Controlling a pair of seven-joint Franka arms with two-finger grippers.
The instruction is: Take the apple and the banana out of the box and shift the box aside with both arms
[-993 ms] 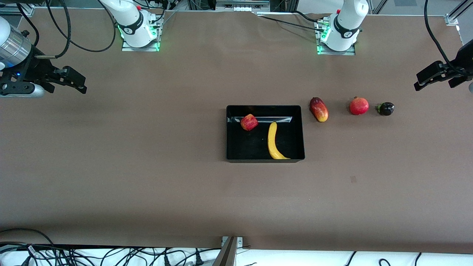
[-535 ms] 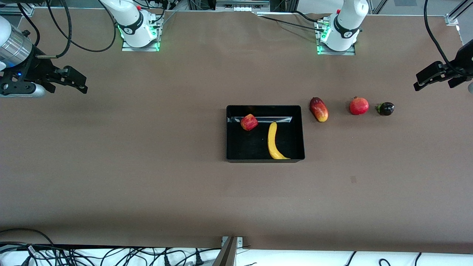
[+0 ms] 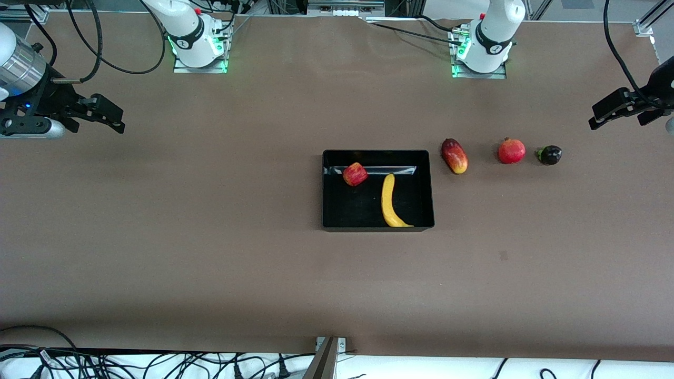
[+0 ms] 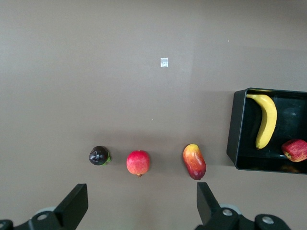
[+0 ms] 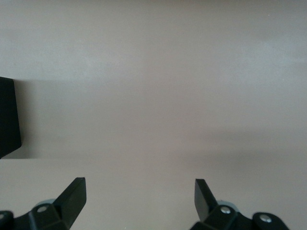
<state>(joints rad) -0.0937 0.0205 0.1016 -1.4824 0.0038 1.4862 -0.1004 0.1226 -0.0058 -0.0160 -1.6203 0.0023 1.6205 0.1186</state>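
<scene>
The black box (image 3: 430,189) stands mid-table, its rim (image 4: 231,129) showing in the left wrist view and one corner (image 5: 8,120) in the right wrist view. Inside lie the red apple (image 3: 355,174) (image 4: 295,150) and the yellow banana (image 3: 390,201) (image 4: 265,118), apart from each other. My left gripper (image 3: 605,113) (image 4: 140,199) hangs open over the left arm's end of the table, holding nothing. My right gripper (image 3: 110,116) (image 5: 140,194) hangs open over bare table at the right arm's end, holding nothing too.
A mango (image 3: 454,156) (image 4: 194,161), a pomegranate (image 3: 511,151) (image 4: 138,163) and a small dark fruit (image 3: 549,155) (image 4: 99,155) lie in a row beside the box toward the left arm's end. Cables run along the table's near edge.
Neither gripper has moved; the fruits and the box have stayed put.
</scene>
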